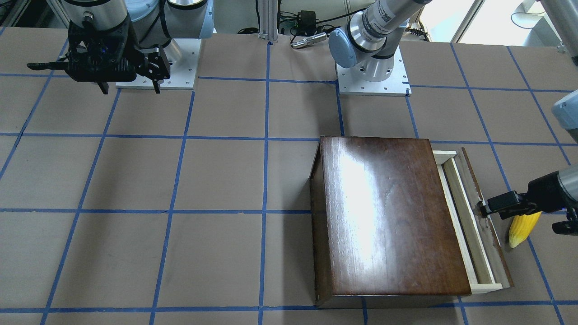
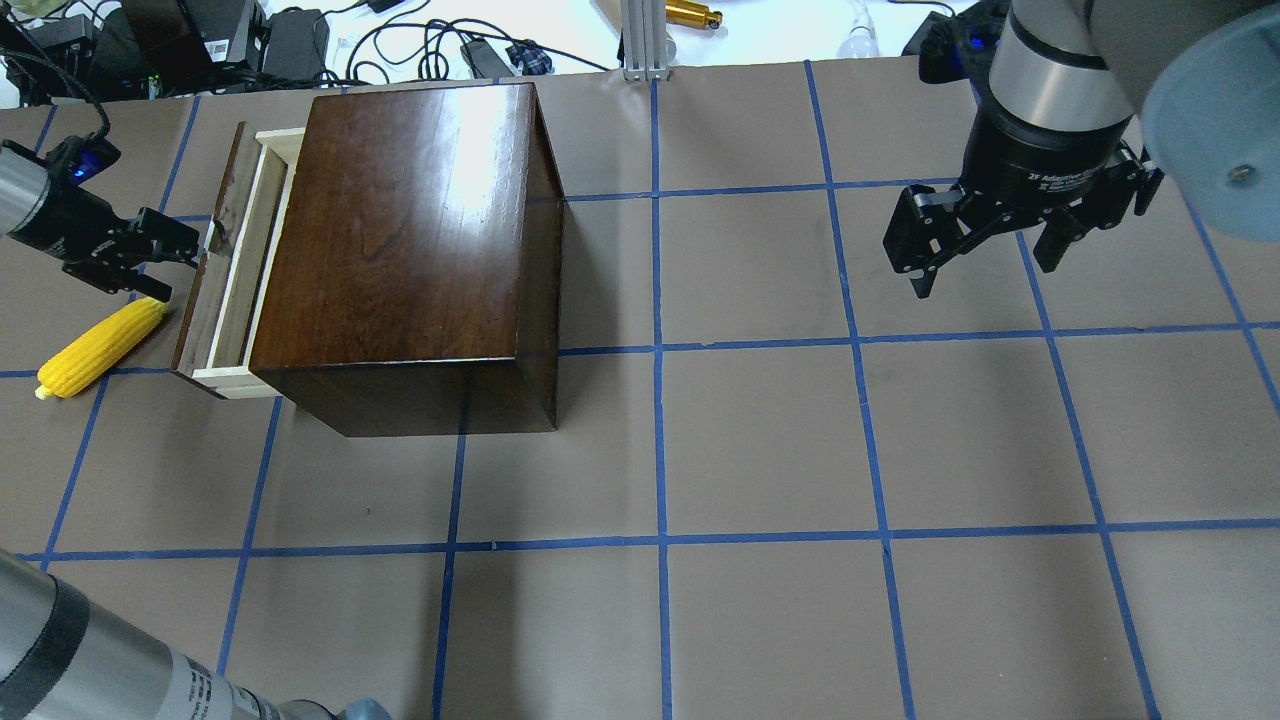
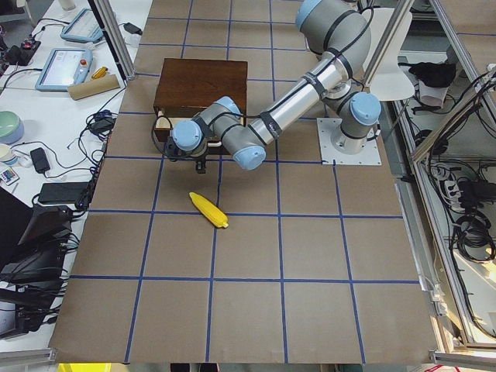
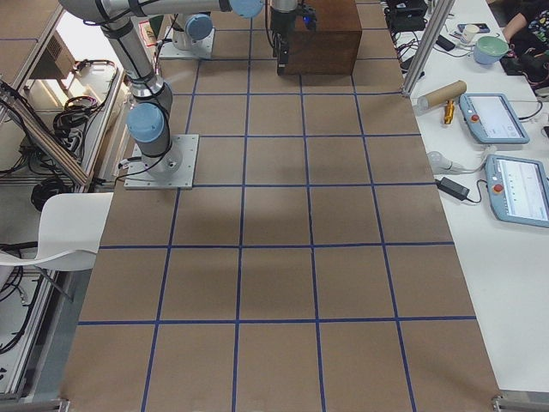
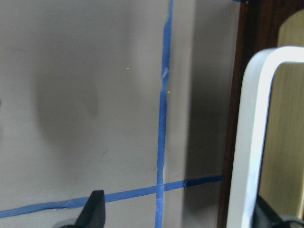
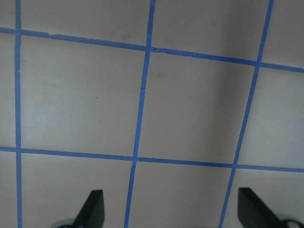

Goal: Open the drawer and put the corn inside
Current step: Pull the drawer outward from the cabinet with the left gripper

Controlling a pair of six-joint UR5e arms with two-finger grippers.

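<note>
The dark-brown box (image 1: pixel 393 212) stands on the table with its drawer (image 1: pixel 467 221) pulled partly out; the pale tray and dark front panel show in the overhead view (image 2: pixel 232 275). The yellow corn (image 1: pixel 523 228) lies on the table just outside the drawer front, also in the overhead view (image 2: pixel 100 348). My left gripper (image 2: pixel 180 262) is open at the drawer's front panel, above the corn, and holds nothing. Its wrist view shows the drawer's white handle by the right-hand finger. My right gripper (image 2: pixel 985 270) is open and empty, far from the box.
Blue tape lines grid the brown table (image 2: pixel 760 440). The arm bases (image 1: pixel 372 76) stand at the robot's edge. Cables and gear (image 2: pixel 300 40) lie beyond the far edge. Tablets and a cardboard tube (image 4: pixel 446 93) sit on a side bench.
</note>
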